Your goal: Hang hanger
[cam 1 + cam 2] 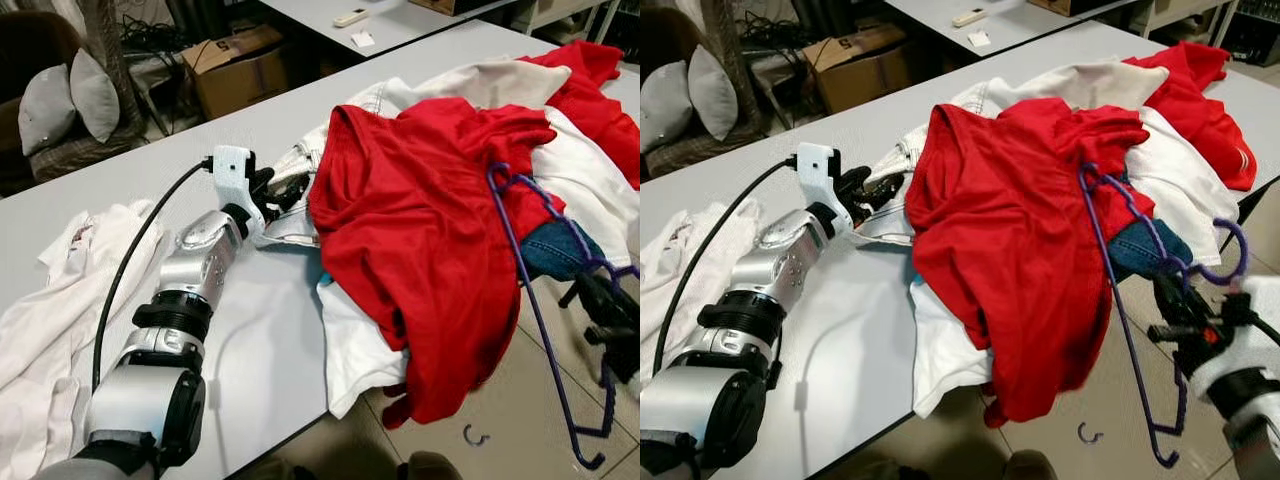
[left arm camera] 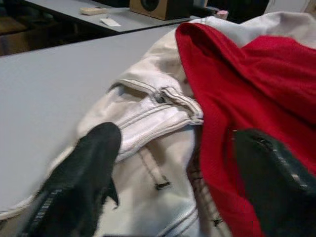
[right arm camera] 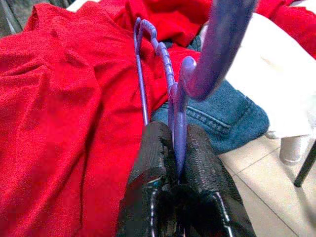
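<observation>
Hanger: purple, pinched in the right gripper, jaws clamped on its thin bar just off the bench's near edge, top end free in front of the red shirt
Hidden: jeans mostly buried under clothes
Left gripper: jaws spread over white denim
Bench: grey, clothes heaped along its near edge
Room: cardboard box, cushions behind

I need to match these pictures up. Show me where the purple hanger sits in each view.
Left eye view: purple hanger at right, off the table edge.
Right eye view: right of centre, gripped low by the right gripper.
Left wrist view: not in it.
Right wrist view: centre, clamped between the fingers.
Shared landmark: the red shirt.
</observation>
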Controlling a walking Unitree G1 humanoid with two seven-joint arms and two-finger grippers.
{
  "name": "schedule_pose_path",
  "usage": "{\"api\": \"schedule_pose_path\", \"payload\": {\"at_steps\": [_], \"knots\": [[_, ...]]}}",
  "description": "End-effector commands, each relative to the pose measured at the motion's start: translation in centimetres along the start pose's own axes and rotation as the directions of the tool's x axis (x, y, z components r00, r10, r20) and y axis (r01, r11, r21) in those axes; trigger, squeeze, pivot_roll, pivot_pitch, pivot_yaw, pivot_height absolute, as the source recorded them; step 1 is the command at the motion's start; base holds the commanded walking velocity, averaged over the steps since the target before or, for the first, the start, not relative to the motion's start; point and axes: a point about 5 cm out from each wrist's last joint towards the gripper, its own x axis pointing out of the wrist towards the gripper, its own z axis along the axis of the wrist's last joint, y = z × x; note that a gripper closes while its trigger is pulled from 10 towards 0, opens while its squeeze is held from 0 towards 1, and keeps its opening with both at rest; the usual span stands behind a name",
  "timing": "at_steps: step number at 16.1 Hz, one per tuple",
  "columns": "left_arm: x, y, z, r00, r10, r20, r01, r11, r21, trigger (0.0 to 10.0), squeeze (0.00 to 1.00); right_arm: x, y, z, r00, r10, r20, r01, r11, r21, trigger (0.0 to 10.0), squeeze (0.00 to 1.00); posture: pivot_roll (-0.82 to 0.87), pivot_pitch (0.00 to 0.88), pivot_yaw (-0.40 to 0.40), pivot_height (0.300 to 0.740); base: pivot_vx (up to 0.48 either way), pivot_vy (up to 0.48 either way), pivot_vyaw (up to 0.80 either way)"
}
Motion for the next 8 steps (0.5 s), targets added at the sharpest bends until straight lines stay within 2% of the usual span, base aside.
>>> {"api": "schedule_pose_path", "payload": {"at_steps": [1,2,3,5,6,7,8], "knots": [[0.6,-0.8,0.3,0.998,-0.061,0.006,0.061,0.99,-0.125,10.0,0.0,-0.3,0.1,-0.6,0.999,0.004,-0.035,-0.003,1.0,0.008,10.0,0.0,-0.39,0.0,0.171,0.74,0.0,0.0,0.0],[0.7,-1.1,-0.2,0.997,-0.072,-0.019,0.069,0.988,-0.138,10.0,0.0,-0.2,0.4,-0.6,0.999,0.017,-0.033,-0.016,1.0,0.013,10.0,0.0,-0.39,0.0,0.171,0.74,0.0,0.0,0.0],[0.8,-1.3,-0.9,0.996,-0.076,-0.056,0.069,0.992,-0.11,10.0,0.0,-0.1,0.7,-0.5,0.999,0.032,-0.022,-0.032,0.999,0.017,10.0,0.0,-0.39,0.0,0.172,0.74,0.0,0.0,0.0],[1.0,-1.9,-1.6,0.994,-0.08,-0.07,0.072,0.991,-0.111,10.0,0.0,-0.1,1.4,-0.3,0.997,0.078,-0.012,-0.078,0.997,0.016,10.0,0.0,-0.39,0.0,0.17,0.74,0.0,0.0,0.0],[1.1,-1.9,-1.8,0.995,-0.055,-0.088,0.051,0.998,-0.044,10.0,0.0,-0.2,1.5,-0.4,0.996,0.088,-0.015,-0.088,0.996,0.015,10.0,0.0,-0.39,0.0,0.17,0.74,0.0,0.0,0.0],[1.1,-1.9,-1.9,0.995,-0.049,-0.092,0.046,0.998,-0.032,10.0,0.0,-0.2,1.5,-0.4,0.996,0.09,-0.017,-0.09,0.996,0.014,10.0,0.0,-0.39,0.0,0.17,0.74,0.0,0.0,0.0],[1.2,-2.5,-2.0,0.988,-0.102,-0.117,0.101,0.995,-0.017,10.0,0.0,-0.2,1.5,-0.5,0.996,0.087,-0.02,-0.087,0.996,0.01,10.0,0.0,-0.39,0.0,0.171,0.74,0.0,0.0,0.0]]}}
